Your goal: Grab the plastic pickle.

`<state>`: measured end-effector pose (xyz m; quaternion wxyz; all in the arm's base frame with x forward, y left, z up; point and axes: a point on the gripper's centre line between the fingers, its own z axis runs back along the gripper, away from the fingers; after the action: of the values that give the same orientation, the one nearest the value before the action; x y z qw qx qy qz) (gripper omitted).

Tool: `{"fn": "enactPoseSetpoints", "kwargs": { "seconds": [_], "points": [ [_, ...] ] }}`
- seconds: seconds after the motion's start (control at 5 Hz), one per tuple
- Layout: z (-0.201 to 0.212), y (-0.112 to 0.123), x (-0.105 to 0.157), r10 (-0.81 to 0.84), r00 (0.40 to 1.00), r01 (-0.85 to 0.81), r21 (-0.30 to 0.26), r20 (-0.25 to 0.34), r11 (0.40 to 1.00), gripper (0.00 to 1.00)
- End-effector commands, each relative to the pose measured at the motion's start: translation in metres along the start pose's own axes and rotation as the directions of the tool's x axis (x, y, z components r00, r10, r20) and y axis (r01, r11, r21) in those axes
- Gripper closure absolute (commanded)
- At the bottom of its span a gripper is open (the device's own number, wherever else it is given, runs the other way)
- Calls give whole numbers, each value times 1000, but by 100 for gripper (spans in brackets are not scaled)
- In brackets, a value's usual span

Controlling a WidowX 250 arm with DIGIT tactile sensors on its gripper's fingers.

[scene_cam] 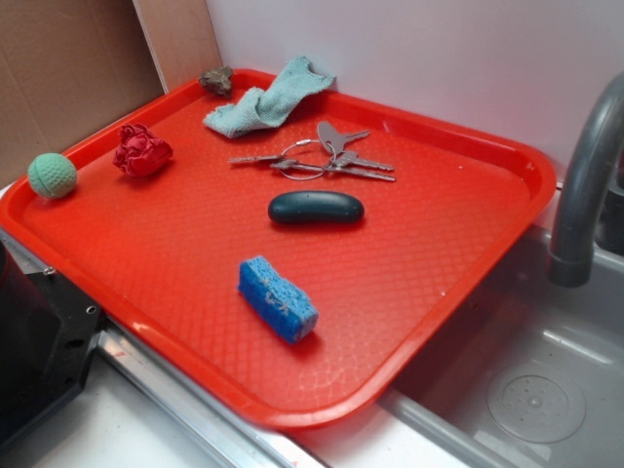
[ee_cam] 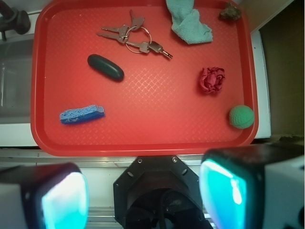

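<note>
One target: plastic pickle [ee_cam: 105, 67] seen at 11 o'clock from the hand [ee_cam: 143, 191], long axis 10-to-4; fingers [ee_cam: 64, 202] spread, nothing held.

Beside the tray [scene_cam: 507, 185], the faucet [scene_cam: 585, 185] is cut off by the exterior view's right edge. The gripper's fingers [ee_cam: 62, 200] blur at the wrist view's bottom edge.

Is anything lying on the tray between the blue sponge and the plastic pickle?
No. Between the blue sponge and the plastic pickle there is only bare red tray; both the exterior and wrist views show it.
</note>
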<state>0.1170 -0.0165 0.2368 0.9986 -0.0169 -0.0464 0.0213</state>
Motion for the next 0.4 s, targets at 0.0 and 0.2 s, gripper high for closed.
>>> {"fn": "enactPoseSetpoints", "kwargs": {
  "seconds": [0.0,0.2],
  "points": [
    [0,0,0,0,1000,0,0,0,1000,0],
    [-47,-33,31,-208,974,208,-6,-92,978,0]
  ]
}}
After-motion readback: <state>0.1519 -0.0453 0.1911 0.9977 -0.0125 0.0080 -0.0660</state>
